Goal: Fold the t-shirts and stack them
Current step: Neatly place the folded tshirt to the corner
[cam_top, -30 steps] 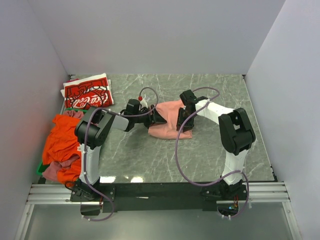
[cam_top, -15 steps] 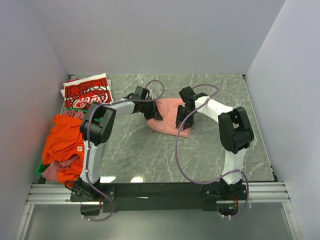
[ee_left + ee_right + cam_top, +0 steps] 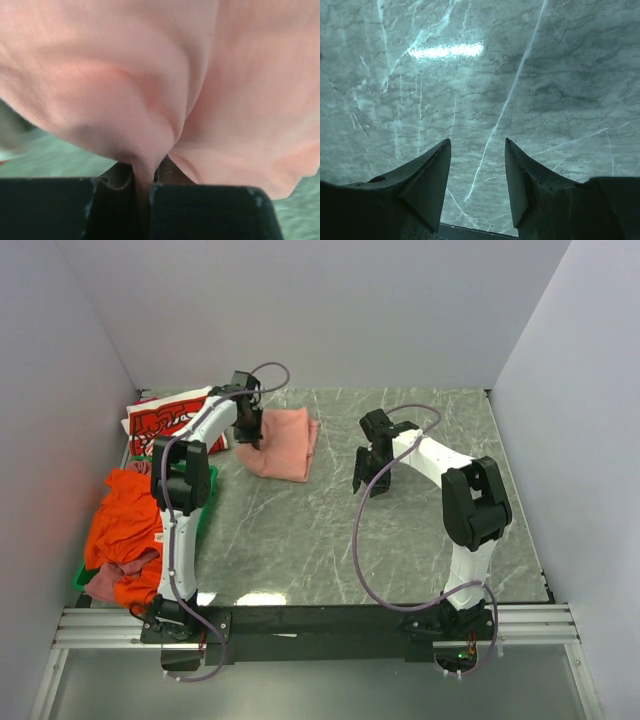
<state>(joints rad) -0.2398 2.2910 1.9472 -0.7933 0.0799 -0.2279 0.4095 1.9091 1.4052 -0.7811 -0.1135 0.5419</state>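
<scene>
Nearest on the left side, a bright orange t-shirt [image 3: 125, 520] lies crumpled in a heap over the green plastic crate [image 3: 79, 578], whose rim shows only in slivers. A dusky mauve t-shirt [image 3: 104, 583] pokes out from under the orange cloth at its near edge.

Further in, right of centre, the right gripper [image 3: 367, 484] hangs low over bare grey-green marble table [image 3: 300, 530]. In the right wrist view its jaws stand apart with nothing between them; only veined marble [image 3: 545, 75] shows past the right gripper [image 3: 477, 150]. It is well apart from every shirt.

Further still, toward the far left, the left arm reaches out long and the left gripper [image 3: 247, 437] sits at the left edge of the salmon-pink t-shirt [image 3: 288, 443]. That shirt lies as a folded, roughly square bundle on the marble in the far half of the table, left of centre. The left wrist view shows the left gripper [image 3: 142, 185] pinched tight on a fold of the salmon-pink t-shirt [image 3: 125, 75], the cloth bunching into a deep crease and billowing out to both sides. Whether the held edge is lifted off the table cannot be told.

Farthest, in the far-left corner, the red Coca-Cola t-shirt [image 3: 165, 423] lies folded flat, white print up, just left of the left gripper.
</scene>
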